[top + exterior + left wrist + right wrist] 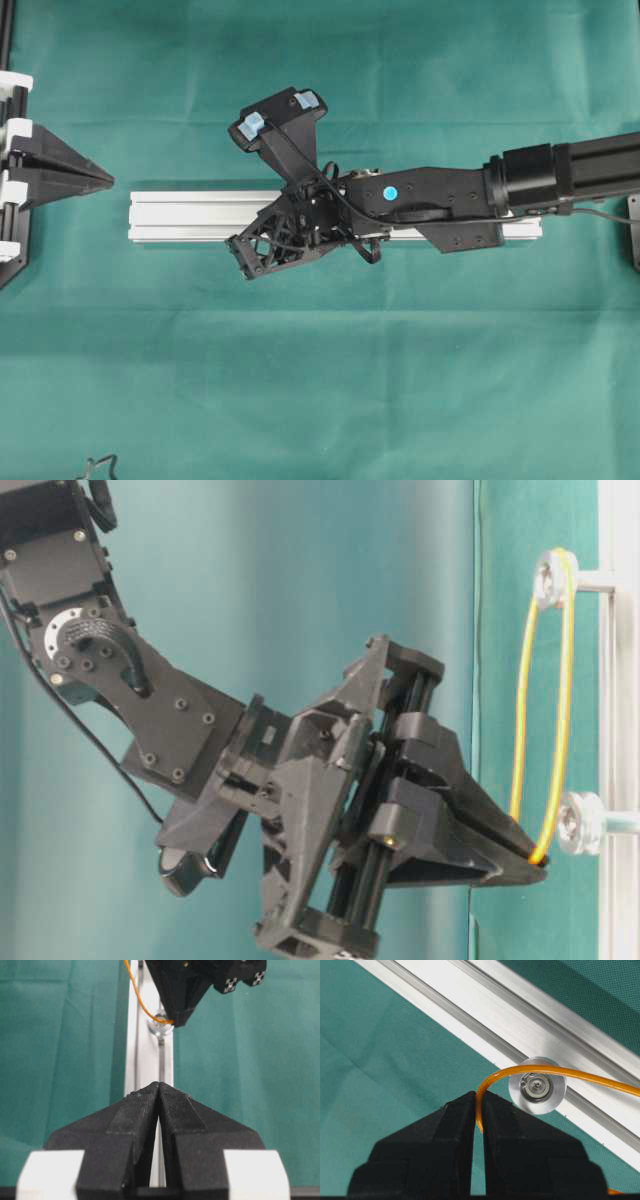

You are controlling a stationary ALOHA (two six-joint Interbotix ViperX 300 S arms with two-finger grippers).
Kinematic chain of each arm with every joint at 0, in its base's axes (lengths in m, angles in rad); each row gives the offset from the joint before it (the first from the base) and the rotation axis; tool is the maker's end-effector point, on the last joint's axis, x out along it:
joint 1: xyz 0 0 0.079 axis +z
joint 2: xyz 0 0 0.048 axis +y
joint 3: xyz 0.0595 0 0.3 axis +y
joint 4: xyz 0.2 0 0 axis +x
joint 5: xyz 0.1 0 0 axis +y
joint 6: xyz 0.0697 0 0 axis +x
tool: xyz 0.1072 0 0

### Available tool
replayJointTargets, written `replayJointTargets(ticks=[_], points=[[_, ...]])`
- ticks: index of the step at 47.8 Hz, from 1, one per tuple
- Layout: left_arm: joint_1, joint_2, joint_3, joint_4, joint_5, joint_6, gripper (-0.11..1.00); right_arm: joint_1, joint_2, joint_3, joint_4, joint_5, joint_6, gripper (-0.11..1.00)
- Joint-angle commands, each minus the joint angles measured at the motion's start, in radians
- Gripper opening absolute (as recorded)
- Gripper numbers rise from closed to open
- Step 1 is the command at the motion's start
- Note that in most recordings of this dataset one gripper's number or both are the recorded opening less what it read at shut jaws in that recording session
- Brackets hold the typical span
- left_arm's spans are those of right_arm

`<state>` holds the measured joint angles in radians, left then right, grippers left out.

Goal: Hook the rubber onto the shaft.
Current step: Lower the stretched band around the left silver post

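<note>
From my right wrist view, nearest me, the right gripper (476,1110) is pinched almost fully closed on the rubber (479,1105), a thin orange loop held just at the fingertips. I judge it light, soft and stretchy, likely to snap free, so a short pinch on the strand suits it. Beyond, at one o'clock, the band curves over the shaft (537,1086) on the rail (485,1007). My left gripper (159,1091) sits closed and empty.
</note>
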<state>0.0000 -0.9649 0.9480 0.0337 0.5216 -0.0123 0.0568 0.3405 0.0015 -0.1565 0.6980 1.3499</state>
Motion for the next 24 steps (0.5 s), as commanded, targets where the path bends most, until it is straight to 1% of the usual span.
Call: replayJointTargets(ticks=[1, 24], points=[[0.0, 0.008, -0.034, 0.002, -0.008, 0.002, 0.0, -0.003, -0.018, -0.031, -0.003, -0.018, -0.002, 0.07], [0.0, 0.008, -0.034, 0.003, -0.009, 0.002, 0.0, -0.012, 0.012, -0.031, -0.003, -0.034, -0.002, 0.07]])
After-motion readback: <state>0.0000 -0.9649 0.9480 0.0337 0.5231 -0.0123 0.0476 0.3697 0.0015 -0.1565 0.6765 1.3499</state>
